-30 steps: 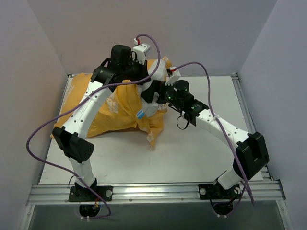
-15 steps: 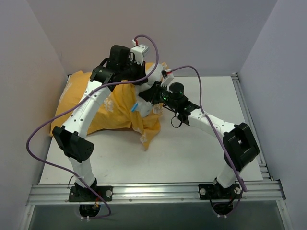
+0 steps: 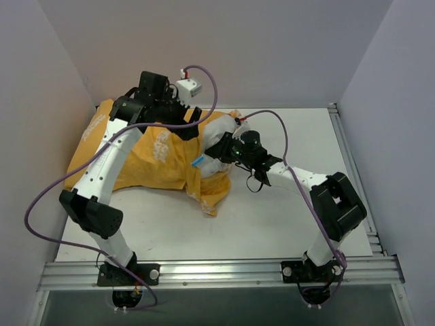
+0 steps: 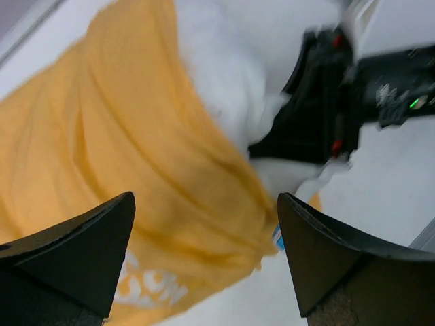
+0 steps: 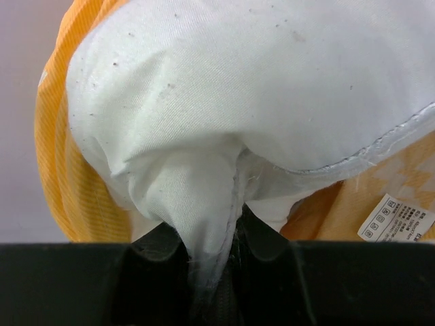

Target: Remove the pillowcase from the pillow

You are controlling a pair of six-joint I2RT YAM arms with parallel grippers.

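Note:
The orange-yellow pillowcase (image 3: 146, 159) lies crumpled across the left of the table, still around most of the white pillow (image 3: 219, 129), whose bare end pokes out at the right. My right gripper (image 3: 221, 148) is shut on a pinched fold at that bare end; in the right wrist view the pillow (image 5: 258, 81) bulges above the gripper (image 5: 214, 272), with the pillowcase (image 5: 68, 170) behind it. My left gripper (image 3: 192, 125) hovers open over the cover. In the left wrist view the gripper (image 4: 207, 251) holds nothing, with the pillowcase (image 4: 136, 156) and pillow (image 4: 224, 68) below.
A small blue-and-white tag (image 3: 198, 161) sticks out at the pillow's near edge, and a white printed label (image 5: 397, 221) shows by the orange fabric. Walls enclose the white table (image 3: 285, 217) at the back and both sides. The right arm's black wrist (image 4: 326, 102) sits close to my left gripper.
My left gripper has opened, let go of the pillowcase and swung left. The cover has dropped flatter. My right gripper has shut on the pillow's end and come down.

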